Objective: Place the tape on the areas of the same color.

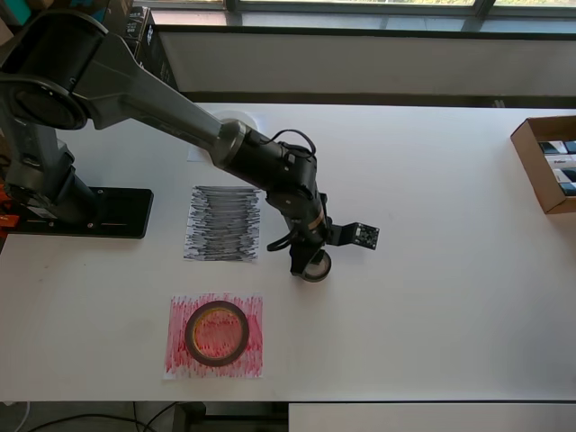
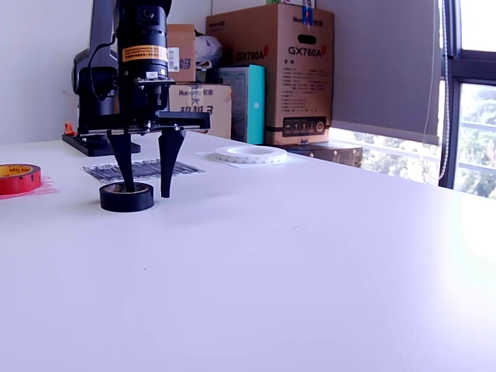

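From overhead, the black tape roll [image 1: 316, 265] is seen under the gripper [image 1: 309, 259], just beside the black-streaked paper [image 1: 223, 224]. In the exterior view, the fingers [image 2: 168, 163] are spread astride the roll's wall; a shallow pinch could let it slip.

There were three tape rolls: one red [image 1: 217, 333], one white [image 2: 250, 154], one black [image 2: 126, 198]. There were three paper areas: one red-streaked [image 1: 214, 336], one black-streaked [image 1: 222, 224], and one white [image 2: 209, 157] under the white roll. One arm [image 1: 180, 112] carried one gripper [image 2: 146, 188]. One open box [image 1: 547, 164] sat on one table [image 1: 432, 297].
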`<action>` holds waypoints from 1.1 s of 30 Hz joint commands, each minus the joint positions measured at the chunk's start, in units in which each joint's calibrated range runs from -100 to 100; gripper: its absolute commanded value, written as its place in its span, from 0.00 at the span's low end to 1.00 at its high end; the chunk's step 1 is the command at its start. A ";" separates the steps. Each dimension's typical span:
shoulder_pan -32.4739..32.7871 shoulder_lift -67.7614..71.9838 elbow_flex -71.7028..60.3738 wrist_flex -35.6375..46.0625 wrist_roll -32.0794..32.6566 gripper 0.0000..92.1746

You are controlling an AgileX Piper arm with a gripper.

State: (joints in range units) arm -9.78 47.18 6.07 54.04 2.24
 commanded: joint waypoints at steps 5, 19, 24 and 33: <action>-0.23 -0.04 0.25 -0.20 0.31 0.43; -0.08 -1.63 -0.30 -0.29 -0.35 0.00; 1.42 -9.67 2.43 -0.63 -3.46 0.00; 7.26 -22.58 20.05 -7.41 -11.48 0.00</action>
State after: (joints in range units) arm -4.64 32.24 15.67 49.89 -5.26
